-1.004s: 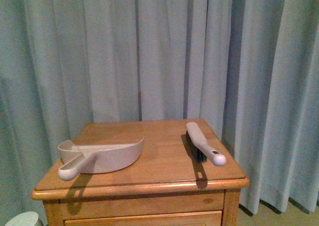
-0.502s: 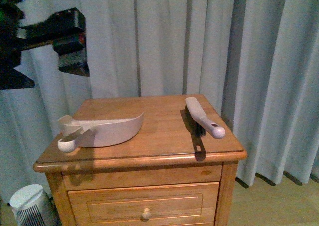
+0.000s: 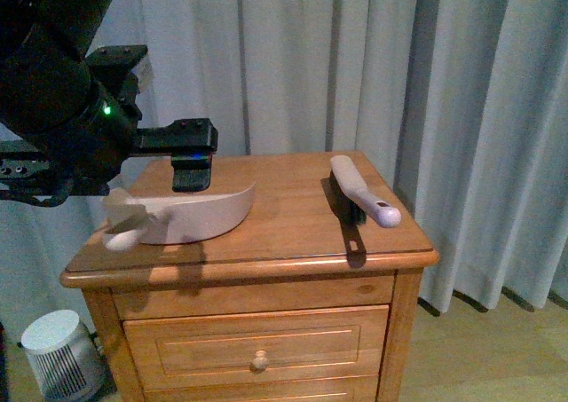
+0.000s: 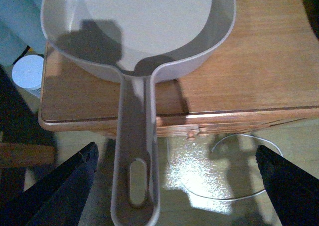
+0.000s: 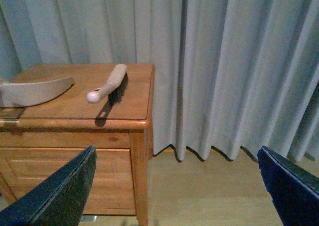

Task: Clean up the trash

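Note:
The trash is out of view in every frame. A beige dustpan (image 3: pixel 200 214) lies on the left of a wooden nightstand (image 3: pixel 284 220), its handle reaching past the front edge. My left gripper (image 3: pixel 191 164) hangs open above the pan. In the left wrist view the dustpan (image 4: pixel 149 21) fills the upper part and its handle runs down between the spread fingers (image 4: pixel 70 186) without touching them; the left gripper (image 4: pixel 174 186) holds nothing. A white-handled brush (image 3: pixel 359 192) lies on the right of the top. My right gripper (image 5: pixel 174 191) is open over the floor, right of the nightstand (image 5: pixel 134 111).
Grey curtains (image 3: pixel 355 65) hang behind and to the right of the nightstand. A small white round appliance (image 3: pixel 58 349) stands on the floor at its left. Drawers (image 3: pixel 257 349) face me. A thin cable (image 4: pixel 239 186) loops on the floor. Bare floor (image 5: pixel 209 186) lies right of the cabinet.
My left arm has come in from the upper left and now hovers over the dustpan. The front view has shifted, showing more of the drawers. Dustpan and brush have not moved.

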{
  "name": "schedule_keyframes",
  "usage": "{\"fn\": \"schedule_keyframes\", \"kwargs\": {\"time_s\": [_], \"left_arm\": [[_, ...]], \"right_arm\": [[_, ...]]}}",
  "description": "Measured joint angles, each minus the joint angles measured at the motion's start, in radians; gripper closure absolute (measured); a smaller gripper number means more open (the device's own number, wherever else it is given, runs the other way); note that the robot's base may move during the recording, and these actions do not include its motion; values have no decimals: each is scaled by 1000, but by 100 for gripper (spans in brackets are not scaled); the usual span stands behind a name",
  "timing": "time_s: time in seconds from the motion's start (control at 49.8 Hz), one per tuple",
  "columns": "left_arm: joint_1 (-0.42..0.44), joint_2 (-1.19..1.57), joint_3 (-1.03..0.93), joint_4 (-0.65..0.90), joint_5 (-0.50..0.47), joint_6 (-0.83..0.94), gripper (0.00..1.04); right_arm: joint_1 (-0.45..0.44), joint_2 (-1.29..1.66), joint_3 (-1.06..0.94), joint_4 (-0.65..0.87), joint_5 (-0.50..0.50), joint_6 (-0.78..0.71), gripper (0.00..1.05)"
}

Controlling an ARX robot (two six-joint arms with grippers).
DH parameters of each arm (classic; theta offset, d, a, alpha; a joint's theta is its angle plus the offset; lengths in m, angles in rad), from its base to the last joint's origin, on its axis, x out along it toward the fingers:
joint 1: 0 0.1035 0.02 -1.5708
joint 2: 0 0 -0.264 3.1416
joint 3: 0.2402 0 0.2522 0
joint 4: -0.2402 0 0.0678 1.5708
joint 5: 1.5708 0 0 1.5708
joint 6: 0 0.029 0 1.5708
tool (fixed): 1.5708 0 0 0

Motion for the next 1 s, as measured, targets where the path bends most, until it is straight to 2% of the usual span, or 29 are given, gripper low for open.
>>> {"fn": "schedule_keyframes", "kwargs": {"time_s": [0.663,1.004], "left_arm": [[55,132,32,33,-8,66,8],[57,151,34,53,2,75,8]], "right_arm": [[0,0,0,0,0,0,7],[0,0,0,0,0,0,7]]}}
